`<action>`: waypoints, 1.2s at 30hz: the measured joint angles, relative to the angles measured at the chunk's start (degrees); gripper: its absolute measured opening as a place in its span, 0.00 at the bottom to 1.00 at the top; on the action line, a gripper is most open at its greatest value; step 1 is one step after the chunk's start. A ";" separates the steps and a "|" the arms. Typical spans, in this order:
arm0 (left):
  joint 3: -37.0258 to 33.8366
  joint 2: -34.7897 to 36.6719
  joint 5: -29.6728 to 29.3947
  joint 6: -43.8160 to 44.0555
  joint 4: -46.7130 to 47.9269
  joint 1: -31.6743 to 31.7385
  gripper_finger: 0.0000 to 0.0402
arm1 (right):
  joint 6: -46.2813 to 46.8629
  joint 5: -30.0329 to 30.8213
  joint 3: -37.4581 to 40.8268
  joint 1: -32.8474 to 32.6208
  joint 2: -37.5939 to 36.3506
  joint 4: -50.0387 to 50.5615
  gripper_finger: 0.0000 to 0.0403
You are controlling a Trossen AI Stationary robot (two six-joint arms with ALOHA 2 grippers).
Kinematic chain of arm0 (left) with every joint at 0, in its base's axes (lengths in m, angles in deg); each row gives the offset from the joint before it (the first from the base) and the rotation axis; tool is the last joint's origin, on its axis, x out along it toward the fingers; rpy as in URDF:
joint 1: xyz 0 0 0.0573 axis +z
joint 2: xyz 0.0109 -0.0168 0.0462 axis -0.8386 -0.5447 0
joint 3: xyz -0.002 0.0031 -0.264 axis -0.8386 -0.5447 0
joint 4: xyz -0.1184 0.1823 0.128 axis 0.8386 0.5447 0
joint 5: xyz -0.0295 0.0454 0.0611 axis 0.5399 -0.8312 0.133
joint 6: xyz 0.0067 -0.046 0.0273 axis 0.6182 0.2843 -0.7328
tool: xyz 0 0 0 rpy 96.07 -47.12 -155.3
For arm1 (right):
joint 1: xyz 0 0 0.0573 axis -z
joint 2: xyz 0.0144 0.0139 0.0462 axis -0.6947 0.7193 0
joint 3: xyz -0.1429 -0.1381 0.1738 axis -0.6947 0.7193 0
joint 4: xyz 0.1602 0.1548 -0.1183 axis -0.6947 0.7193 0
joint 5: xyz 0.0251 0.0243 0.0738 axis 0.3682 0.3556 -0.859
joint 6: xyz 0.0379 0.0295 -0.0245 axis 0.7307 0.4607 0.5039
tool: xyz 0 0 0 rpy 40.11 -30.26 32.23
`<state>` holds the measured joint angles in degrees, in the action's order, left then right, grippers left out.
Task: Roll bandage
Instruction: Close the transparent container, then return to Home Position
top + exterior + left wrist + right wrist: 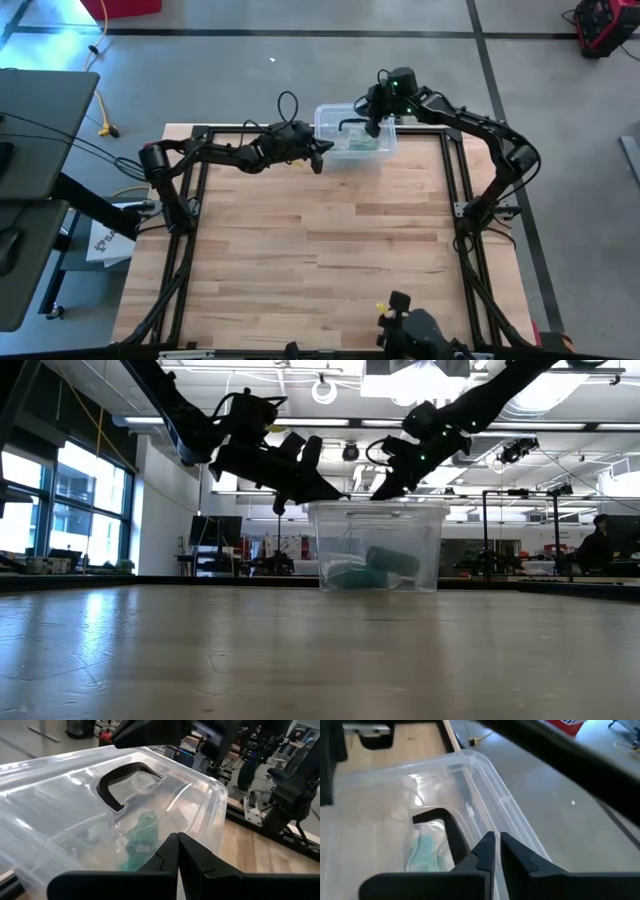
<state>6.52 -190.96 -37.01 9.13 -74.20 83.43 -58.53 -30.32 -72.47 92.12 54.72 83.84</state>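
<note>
Left pincer [318, 155] hangs at the near-left corner of the clear lidded box [345, 142], seen from the high camera, and the right pincer [373, 124] hangs over the box's far right part. The box stands at the far edge of the wooden table [320, 260], with something greenish showing through its lid.

From the low camera, both arms come down from above onto the box [376, 545]. The left pincer [335, 493] points at the box's upper left rim and the right pincer [380, 490] sits just above the lid. Inside, on the box floor, lie teal bandage rolls [372, 570]. A person [596, 545] stands in the room far behind.

The left wrist camera shows that pincer [178, 845] with its two fingers pressed together, tips just over the transparent lid [75, 795]. A black handle [122, 782] sits on the lid and the green bandage [142, 832] shows beneath.

The right wrist camera shows the right pincer [495, 845] with fingers nearly together, a slim gap between them, above the box rim [492, 785]. The black handle [445, 827] and the pale green bandage [425, 850] lie just beyond.
</note>
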 joint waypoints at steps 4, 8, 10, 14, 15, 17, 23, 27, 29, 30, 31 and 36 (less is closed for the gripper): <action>-0.01 0.05 0.01 0.13 0.06 -0.09 0.00 | -0.90 -2.08 0.04 1.01 1.68 0.79 0.02; -0.07 0.35 0.00 0.67 -0.42 -0.26 0.00 | 0.44 -2.54 0.10 1.14 0.89 -1.97 0.00; -0.15 1.22 -0.01 0.64 -0.26 -0.34 0.00 | 1.79 -5.06 -0.02 1.14 0.27 -2.54 0.00; -0.13 4.14 -0.01 0.49 -1.27 -0.17 0.00 | 4.10 -9.62 -0.02 0.68 2.34 -2.33 0.00; -0.13 4.86 -0.02 0.18 -1.34 -0.12 0.00 | 4.66 -8.89 -0.02 0.55 3.61 -2.12 0.00; -0.13 6.23 -0.10 -0.35 -1.00 -0.09 0.00 | 5.10 -8.58 0.00 0.55 6.73 -2.04 0.00; -0.17 13.19 2.14 -1.41 3.55 -1.32 0.00 | 6.64 -6.91 0.15 0.37 4.68 -2.00 0.00; -3.60 22.30 4.69 -2.94 4.78 -2.25 0.00 | 6.25 -6.45 0.07 0.33 -7.01 1.51 0.00; -6.93 28.84 4.67 -3.58 5.30 -2.09 0.00 | 5.97 -6.90 0.12 0.31 -13.72 5.92 0.00; -8.93 32.32 4.18 -3.93 6.13 -1.95 0.00 | 6.00 -6.93 1.06 0.31 -16.99 8.28 0.00; -11.17 35.98 3.45 -4.02 7.32 -1.91 0.00 | 5.98 -7.13 2.55 0.05 -20.42 10.58 0.00; -22.14 53.19 1.65 -2.85 14.81 -2.13 0.00 | 7.40 -14.51 15.59 -2.04 -40.19 12.40 0.00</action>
<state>-15.63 -137.77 -35.36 6.28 -59.40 81.30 -51.13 -44.83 -56.88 90.08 14.53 96.24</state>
